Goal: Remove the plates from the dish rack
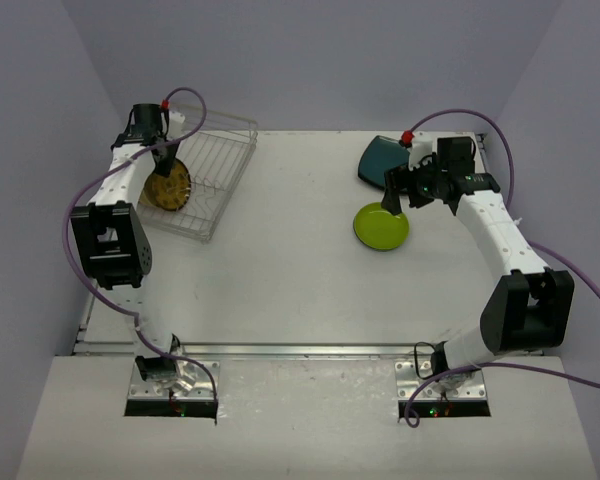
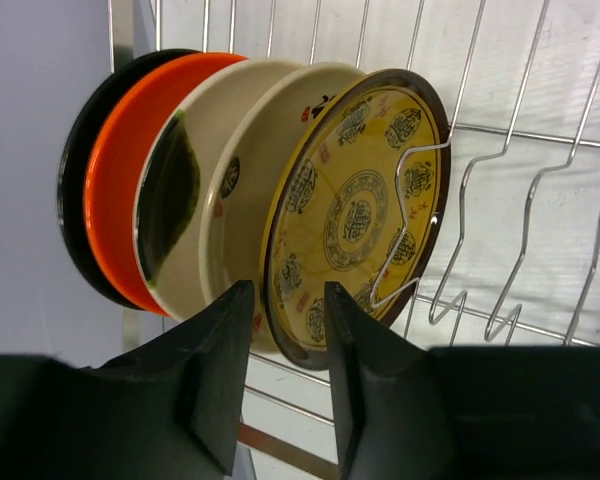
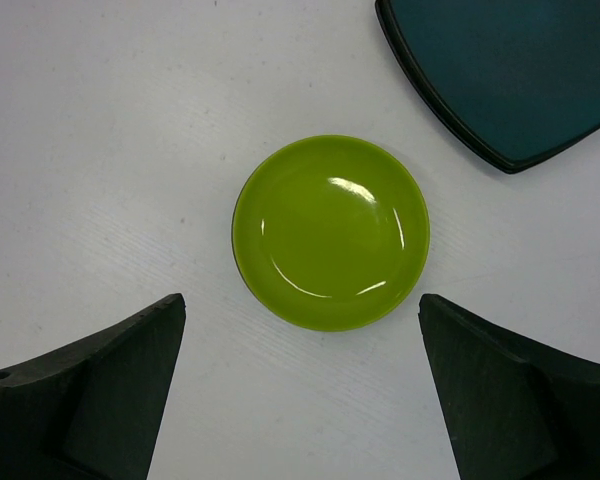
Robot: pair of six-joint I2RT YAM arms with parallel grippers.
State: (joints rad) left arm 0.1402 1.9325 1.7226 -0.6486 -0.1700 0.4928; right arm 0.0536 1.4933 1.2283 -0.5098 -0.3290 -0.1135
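Seemingly a pick-up is under way: the left gripper (image 2: 288,290) is straddling the lower rim of the yellow patterned plate (image 2: 355,215), jaws narrow, though I cannot tell if they are pinching it. That plate is standing on edge in the dish rack (image 1: 215,175), which is sitting upper left in the overhead view with its long side running top to bottom, and the plate's face is pointing frame right. The next move is likely calling for a firm squeeze and a lift clear of the prongs. The right gripper (image 3: 300,300) is hanging wide open over the green plate (image 3: 330,232).

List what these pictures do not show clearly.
Left wrist view: black plate, mostly hidden behind the orange-red plate.
Right wrist view: dark teal plate, cut off by top and right edges.
Top view: left arm hides all racked plates except the yellow patterned plate.
Left gripper: contact with that plate unclear.
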